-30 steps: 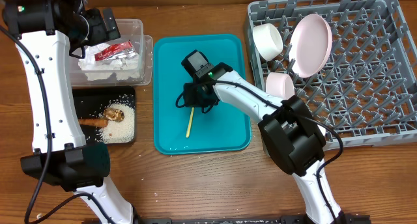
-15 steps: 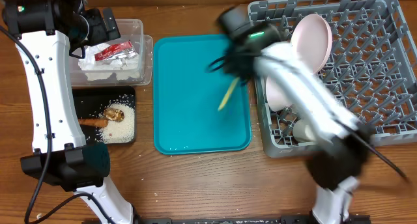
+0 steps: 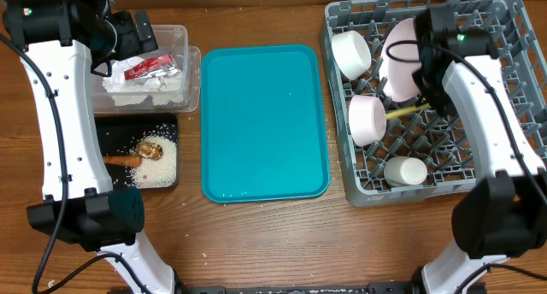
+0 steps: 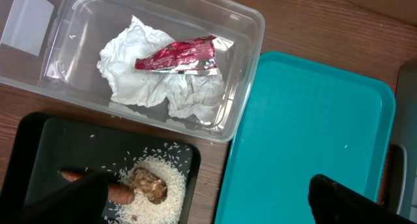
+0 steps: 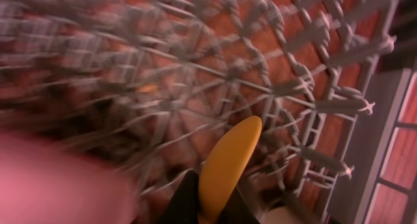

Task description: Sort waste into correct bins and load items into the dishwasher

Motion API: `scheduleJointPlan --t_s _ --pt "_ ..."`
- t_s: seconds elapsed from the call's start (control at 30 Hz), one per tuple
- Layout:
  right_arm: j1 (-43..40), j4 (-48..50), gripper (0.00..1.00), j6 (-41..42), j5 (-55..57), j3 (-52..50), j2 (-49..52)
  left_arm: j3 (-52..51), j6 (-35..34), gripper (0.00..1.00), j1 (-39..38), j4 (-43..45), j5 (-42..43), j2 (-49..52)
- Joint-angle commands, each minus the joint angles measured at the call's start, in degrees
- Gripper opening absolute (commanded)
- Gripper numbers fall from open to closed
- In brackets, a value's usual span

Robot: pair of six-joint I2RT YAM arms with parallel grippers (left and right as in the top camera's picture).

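My right gripper (image 3: 425, 97) is shut on the pale yellow spoon (image 3: 403, 111) and holds it over the grey dish rack (image 3: 504, 114); the spoon also shows in the right wrist view (image 5: 228, 160). The rack holds a plate (image 3: 403, 59), two bowls (image 3: 350, 53) (image 3: 367, 119) and a cup (image 3: 405, 171). My left gripper (image 4: 208, 198) is open above the clear tub (image 3: 192, 72) and black tray (image 3: 115, 127). The tub holds the napkin (image 4: 163, 87) and red wrapper (image 4: 176, 55). The black tray holds rice (image 4: 163, 185), brown scraps (image 4: 146, 183) and a carrot (image 4: 120, 193).
The teal tray (image 3: 263, 123) lies bare between the bins and the rack. Wooden table (image 3: 273, 234) runs along the front. A few rice grains lie loose on the black tray.
My right gripper has lifted the spoon off the teal tray and swung it right, over the rack. The left arm has not moved.
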Motion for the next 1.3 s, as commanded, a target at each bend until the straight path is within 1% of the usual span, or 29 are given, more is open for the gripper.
scheduleJointPlan --t_s 0.0,0.07,0.1,0.13,0.17,0.23,0.27,0.33,0.4,0.47,0.53,0.6,0.67,0.9,1.0,1.03,1.17,1.23,1.27 --pt "-3.8 3.0 0.06 2.7 -1.1 -5.0 -1.1 -0.1 -0.1 1.00 0.3 0.1 -0.2 0.1" --pt "-5.3 3.0 0.19 1.9 -1.3 -5.4 -1.1 -0.1 -0.1 1.00 0.3 0.1 -0.2 0.1" --pt "-6.0 3.2 0.29 0.1 -1.8 -5.3 -1.1 -0.1 -0.1 1.00 0.3 0.1 -0.2 0.1" --pt "-6.6 3.3 0.45 -1.9 -2.7 -5.1 -1.3 -0.1 -0.1 1.00 0.3 0.1 -0.2 0.1" --pt "-7.0 3.3 0.55 -3.7 -3.6 -4.7 -1.4 -0.1 -0.1 1.00 0.3 0.1 -0.2 0.1" --pt "-7.6 3.2 0.74 -9.8 -6.6 -3.1 -1.7 -0.1 -0.1 1.00 0.3 0.1 -0.2 0.1" --pt "-7.7 3.2 0.81 -13.6 -8.7 -1.8 -2.0 -0.1 -0.1 1.00 0.3 0.1 -0.2 0.1" --pt "-7.7 2.2 0.88 -18.6 -11.9 0.9 -2.9 -0.1 -0.1 1.00 0.3 0.1 -0.2 0.1" --pt "-7.3 0.2 0.91 -23.9 -16.3 5.5 -5.0 -0.1 -0.1 1.00 0.3 0.1 -0.2 0.1" --pt "-6.3 -1.5 1.00 -32.1 -22.3 10.2 -7.7 -0.1 -0.1 1.00 0.3 0.1 -0.2 0.1" --pt "-4.6 -4.8 1.00 -39.0 -26.6 14.9 -10.8 -0.1 -0.1 1.00 0.3 0.1 -0.2 0.1" --pt "-2.8 -9.1 1.00 -42.1 -26.3 18.6 -13.8 -0.1 -0.1 1.00 0.3 0.1 -0.2 0.1" --pt "-1.4 -12.7 1.00 -43.2 -25.7 21.4 -17.3 -0.1 -0.1 1.00 0.3 0.1 -0.2 0.1" --pt "-0.7 -13.2 1.00 -43.2 -25.6 22.1 -26.6 -0.1 -0.1 1.00 0.3 0.1 -0.2 0.1" --pt "-0.7 -19.8 1.00 -46.2 -24.4 22.1 -29.3 -0.1 -0.1 1.00 0.3 0.1 -0.2 0.1" --pt "-0.7 -21.8 1.00 -46.2 -24.6 21.9 -30.4 -0.1 -0.1 1.00 0.3 0.1 -0.2 0.1" --pt "-0.7 -20.7 1.00 -46.0 -24.3 16.9 -37.2 -0.1 -0.1 1.00 0.3 0.1 -0.2 0.1" --pt "-0.7 -18.4 1.00 -47.0 -23.5 12.8 -40.5 -0.1 -0.1 1.00 0.3 0.1 -0.2 0.1" --pt "-0.8 -13.9 1.00 -49.5 -23.0 7.7 -44.3 -0.1 -0.1 1.00 0.3 0.1 -0.2 0.1"
